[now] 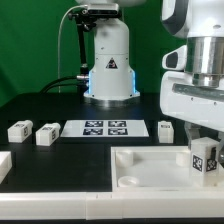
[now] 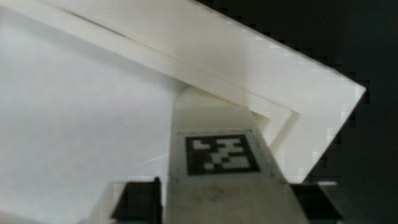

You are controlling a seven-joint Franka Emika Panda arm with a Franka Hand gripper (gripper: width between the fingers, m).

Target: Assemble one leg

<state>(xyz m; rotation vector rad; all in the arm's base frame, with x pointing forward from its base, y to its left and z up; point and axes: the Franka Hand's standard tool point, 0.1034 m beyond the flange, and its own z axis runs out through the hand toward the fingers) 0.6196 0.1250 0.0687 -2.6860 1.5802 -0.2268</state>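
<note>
Tagged leg (image 1: 205, 157) in the claw (image 1: 205, 150) above the tabletop (image 1: 150, 170), three loose legs (image 1: 45, 134) beyond it, two of them close together.

we see a white leg (image 1: 206, 157) w/ a black-and-white square tag on its face, same pattern close up in wrist view (image 2: 221, 153). the tabletop (image 1: 140, 170) is plain white, its corner (image 2: 267, 80) white against black. three more legs (image 1: 19, 130) (image 1: 47, 134) (image 1: 165, 128) are white w/ b&w tags. the marker board (image 1: 104, 128) is white w/ black square tags. the table (image 1: 60, 160) is black. backdrop is green. the gripper (image 1: 203, 135) is white and grey; its fingers (image 2: 134, 200) look black.
</note>
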